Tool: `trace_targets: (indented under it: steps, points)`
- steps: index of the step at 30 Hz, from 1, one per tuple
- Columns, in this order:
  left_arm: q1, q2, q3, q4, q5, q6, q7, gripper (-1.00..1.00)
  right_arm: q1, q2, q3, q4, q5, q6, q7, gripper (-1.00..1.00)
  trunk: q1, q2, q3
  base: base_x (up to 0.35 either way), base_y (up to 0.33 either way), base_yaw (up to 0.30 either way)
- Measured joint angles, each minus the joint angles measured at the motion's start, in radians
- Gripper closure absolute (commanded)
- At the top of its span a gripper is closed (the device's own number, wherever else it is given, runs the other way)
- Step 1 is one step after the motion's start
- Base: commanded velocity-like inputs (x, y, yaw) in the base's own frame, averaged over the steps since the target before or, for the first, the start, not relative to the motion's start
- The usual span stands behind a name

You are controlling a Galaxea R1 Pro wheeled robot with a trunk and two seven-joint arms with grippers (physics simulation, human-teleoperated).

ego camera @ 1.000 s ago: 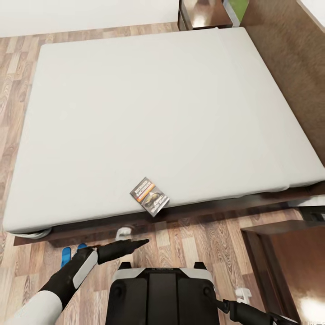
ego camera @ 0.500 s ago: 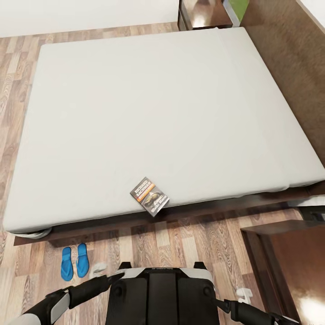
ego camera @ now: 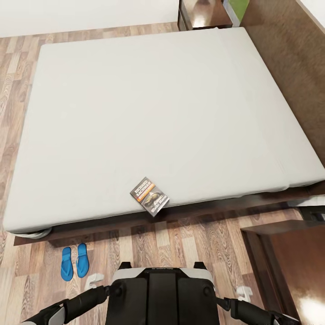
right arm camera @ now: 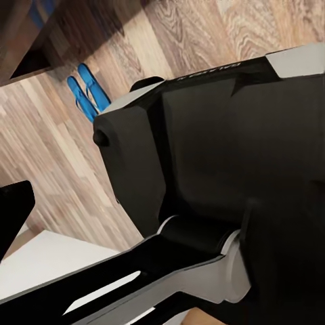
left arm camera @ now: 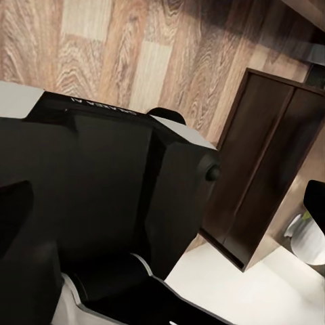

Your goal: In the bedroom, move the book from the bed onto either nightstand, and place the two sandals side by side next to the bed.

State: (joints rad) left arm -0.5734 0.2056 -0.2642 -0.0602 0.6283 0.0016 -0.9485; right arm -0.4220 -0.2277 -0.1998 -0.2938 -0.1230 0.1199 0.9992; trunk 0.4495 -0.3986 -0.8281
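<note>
Book lies on bed near edge, ahead between both tucked grippers, long axis diagonal; left gripper and right gripper about equally near, jaw state unclear.

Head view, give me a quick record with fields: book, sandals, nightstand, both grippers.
book: book lies flat on the bed, at the mattress edge nearest the robot
sandals: two sandals side by side on the floor beside the bed
nightstand: nightstand at the far corner, nothing on its visible top
left gripper: left gripper low by the robot's base, holding nothing
right gripper: right gripper by the base, holding nothing
</note>
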Motion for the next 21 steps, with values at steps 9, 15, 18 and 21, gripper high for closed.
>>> trace_targets:
  steps: [9, 15, 18, 21]
  points:
    - [0.000, -0.002, 0.001, 0.002, 0.001, -0.001, 0.002, -1.00, 0.000, 0.011, -0.002, -0.223, -0.010, -0.001, -0.005, -1.00, 0.000, 0.000, 0.000, 0.000, 0.000, 0.000]
    - [0.000, -0.001, 0.001, 0.002, 0.001, 0.000, 0.000, -1.00, -0.001, 0.153, 0.000, -0.282, -0.048, -0.001, -0.006, -1.00, 0.000, 0.000, 0.000, 0.000, 0.000, 0.000]
    - [0.000, -0.001, 0.001, 0.002, 0.001, 0.001, -0.001, -1.00, -0.001, 0.213, 0.001, -0.286, -0.055, 0.000, -0.006, -1.00, 0.000, 0.000, 0.000, 0.000, 0.000, 0.000]
    - [0.000, -0.001, 0.001, 0.002, 0.001, 0.001, -0.001, -1.00, -0.002, 0.249, 0.004, -0.297, -0.083, 0.001, -0.007, -1.00, 0.000, 0.000, 0.000, 0.000, 0.000, 0.000]
